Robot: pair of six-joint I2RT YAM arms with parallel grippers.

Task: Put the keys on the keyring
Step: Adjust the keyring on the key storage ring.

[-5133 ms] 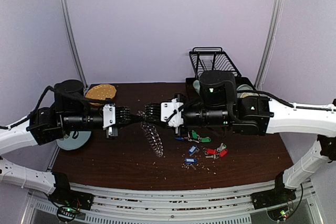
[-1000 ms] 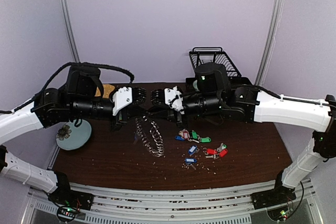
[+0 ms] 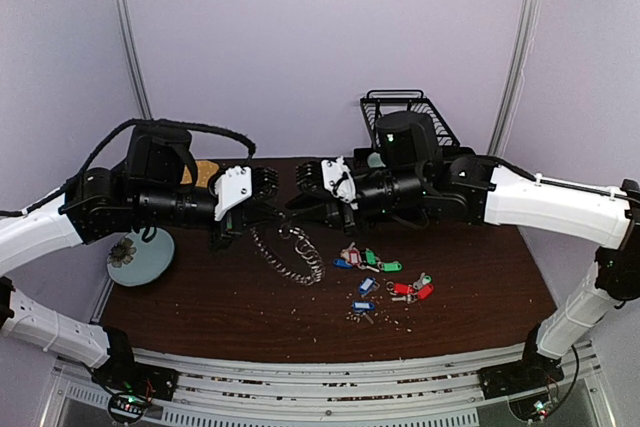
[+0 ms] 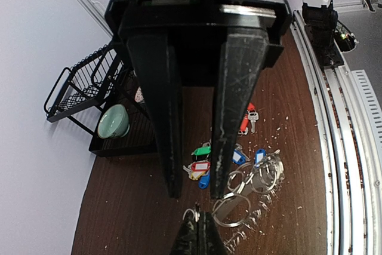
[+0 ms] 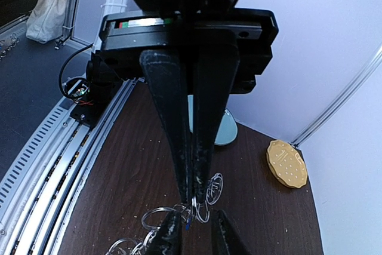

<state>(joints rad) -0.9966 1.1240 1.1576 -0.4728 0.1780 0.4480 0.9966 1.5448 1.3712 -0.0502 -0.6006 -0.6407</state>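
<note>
The keyring (image 3: 297, 255), a chain of linked silver split rings, lies on the brown table with one end lifted. My right gripper (image 3: 296, 205) is shut on one ring at that end, as the right wrist view (image 5: 198, 194) shows. My left gripper (image 3: 275, 209) is open and empty, tip to tip with the right one; in the left wrist view (image 4: 197, 192) its fingers straddle the held ring. The keys (image 3: 365, 259) with blue, green and red tags lie loose on the table to the right, with more keys (image 3: 410, 289) nearer the front. They also show in the left wrist view (image 4: 200, 164).
A black wire rack (image 3: 405, 112) stands at the back right with a teal bowl (image 4: 113, 120) in it. A pale blue plate (image 3: 140, 255) lies at the left and a yellow disc (image 5: 287, 164) at the back left. Small crumbs litter the table.
My right gripper has risen and moved a little to the right with the ring in it. The chain's loose end has been dragged to the right. The left arm has hardly moved.
</note>
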